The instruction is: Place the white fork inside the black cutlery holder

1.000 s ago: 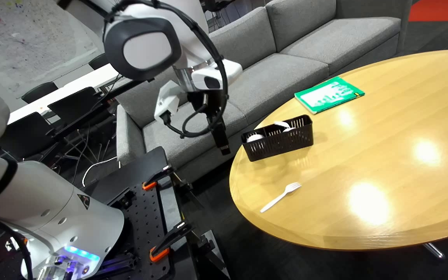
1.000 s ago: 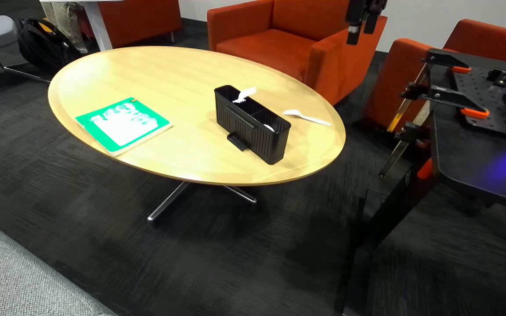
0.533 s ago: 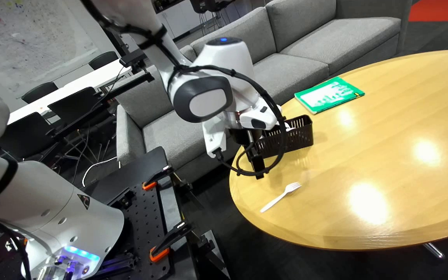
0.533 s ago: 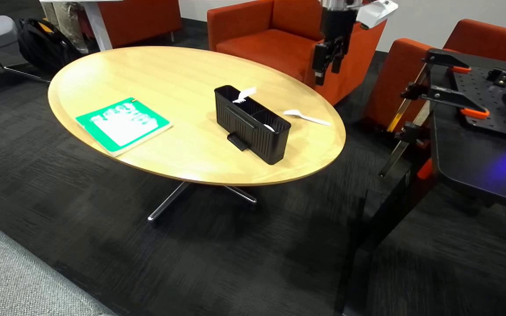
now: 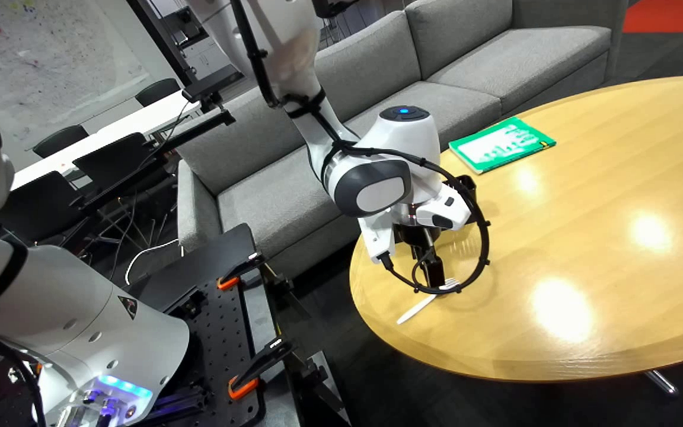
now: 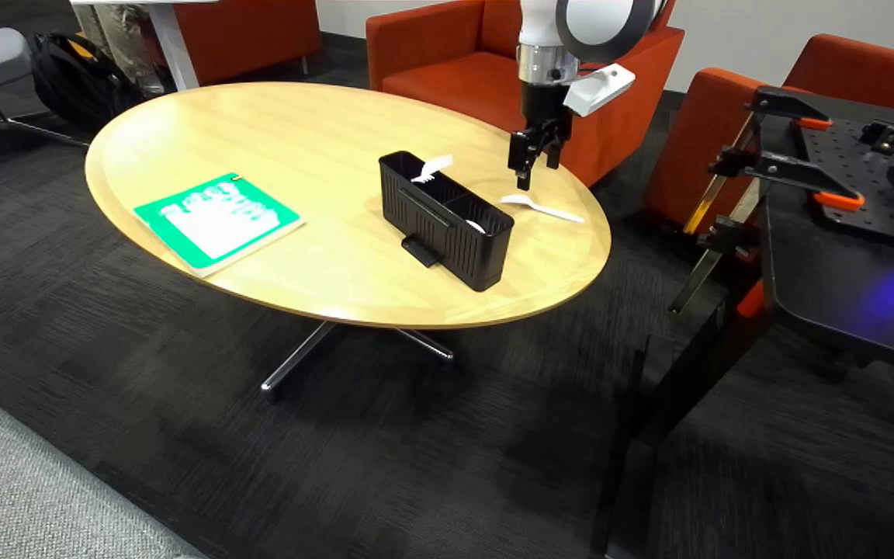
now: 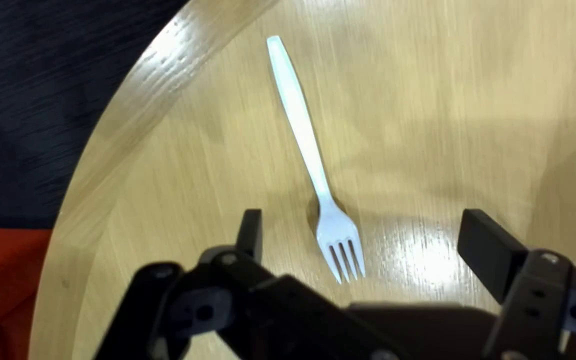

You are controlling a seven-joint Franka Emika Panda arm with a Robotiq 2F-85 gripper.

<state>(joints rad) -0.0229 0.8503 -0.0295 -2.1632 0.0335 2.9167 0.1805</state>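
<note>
Tabletop (image 5: 590, 196) of pale wood, with a curved edge, carries the white fork (image 7: 307, 142), the black cutlery holder (image 6: 451, 239) and a green-and-white booklet (image 6: 218, 225). The fork lies flat on the wood, outside the holder and near it, its handle pointing toward the curved edge. Over the fork's head hangs the end effector (image 7: 362, 242), its two fingers (image 7: 490, 255) spread wide; in the wrist view the tines appear between them, with nothing gripped. They hang a short way above the fork. The holder stands upright and is partitioned inside: a white utensil (image 6: 438, 164) tilts up above its rim at one end, and a second white piece (image 6: 476, 226), too little exposed to identify, shows within the opposite end. The booklet lies flat, well apart from the fork, with the holder between the two. In an exterior view the arm (image 5: 412, 142) hides most of the holder. A grey sofa (image 5: 466, 104) and an orange-red armchair (image 6: 478, 85) stand near the tabletop.
</note>
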